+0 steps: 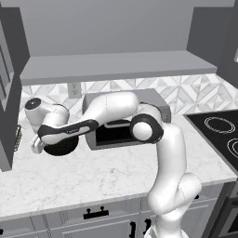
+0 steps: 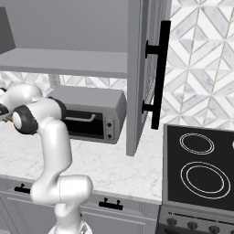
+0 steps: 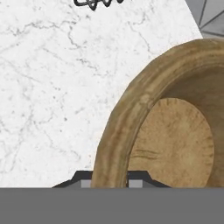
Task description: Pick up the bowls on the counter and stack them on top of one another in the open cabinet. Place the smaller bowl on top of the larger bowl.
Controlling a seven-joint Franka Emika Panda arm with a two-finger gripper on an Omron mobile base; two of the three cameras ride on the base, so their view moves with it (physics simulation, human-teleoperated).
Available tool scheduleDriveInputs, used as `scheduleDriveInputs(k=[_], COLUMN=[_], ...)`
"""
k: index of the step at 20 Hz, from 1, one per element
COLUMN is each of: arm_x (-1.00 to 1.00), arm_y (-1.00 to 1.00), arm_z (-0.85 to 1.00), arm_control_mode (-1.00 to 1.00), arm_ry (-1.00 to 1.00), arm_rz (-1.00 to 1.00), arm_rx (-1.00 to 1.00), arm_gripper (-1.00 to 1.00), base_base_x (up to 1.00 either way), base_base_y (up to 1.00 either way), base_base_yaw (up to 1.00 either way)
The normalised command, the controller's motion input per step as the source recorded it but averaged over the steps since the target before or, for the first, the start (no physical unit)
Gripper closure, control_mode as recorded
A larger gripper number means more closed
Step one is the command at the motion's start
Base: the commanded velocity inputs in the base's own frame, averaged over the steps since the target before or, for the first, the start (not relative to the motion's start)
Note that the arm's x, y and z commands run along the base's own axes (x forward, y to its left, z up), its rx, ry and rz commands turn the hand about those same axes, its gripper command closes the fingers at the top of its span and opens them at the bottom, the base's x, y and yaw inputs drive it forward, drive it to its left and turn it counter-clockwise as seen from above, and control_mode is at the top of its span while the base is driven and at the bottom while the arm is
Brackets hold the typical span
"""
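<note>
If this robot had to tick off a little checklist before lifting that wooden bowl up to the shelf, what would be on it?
1. Gripper shut on the tan bowl, one finger each side of its rim: ok.
2. Bowl clear of the counter: cannot tell.
3. Open cabinet shelf bare for placing: ok.
4. Black bowl already on the shelf to stack on: not ok, it sits under the arm at the counter.
5. Toaster oven clear of the lift path: cannot tell.

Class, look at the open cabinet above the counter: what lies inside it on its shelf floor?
The open cabinet shows a bare grey floor and back wall; no bowl rests there. In the left base view its far left end shows right up to the dark side wall, and that corner is bare too.
</note>
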Motion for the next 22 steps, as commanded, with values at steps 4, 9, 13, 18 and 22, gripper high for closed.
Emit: scheduleDriveInputs(k=[4, 9, 13, 18, 22], arm_x=[0.39, 0.35, 0.08, 0.01, -0.35], arm_y=[-0.25, -0.25, -0.16, -0.12, -0.02], arm_z=[-0.39, -0.47, -0.19, -0.02, 0.03], arm_control_mode=[-1.00, -1.00, -1.00, -1.00, -1.00], arm_ry=[0.00, 0.00, 0.00, 0.00, -0.01], arm_rz=[0.00, 0.00, 0.00, 0.00, 0.01], arm_rx=[0.00, 0.00, 0.01, 0.06, 0.10], arm_gripper=[1.00, 1.00, -1.00, -1.00, -1.00], base_base_x=[0.00, 0.00, 0.00, 0.00, 0.00], base_base_y=[0.00, 0.00, 0.00, 0.00, 0.00], base_base_yaw=[0.00, 0.00, 0.00, 0.00, 0.00])
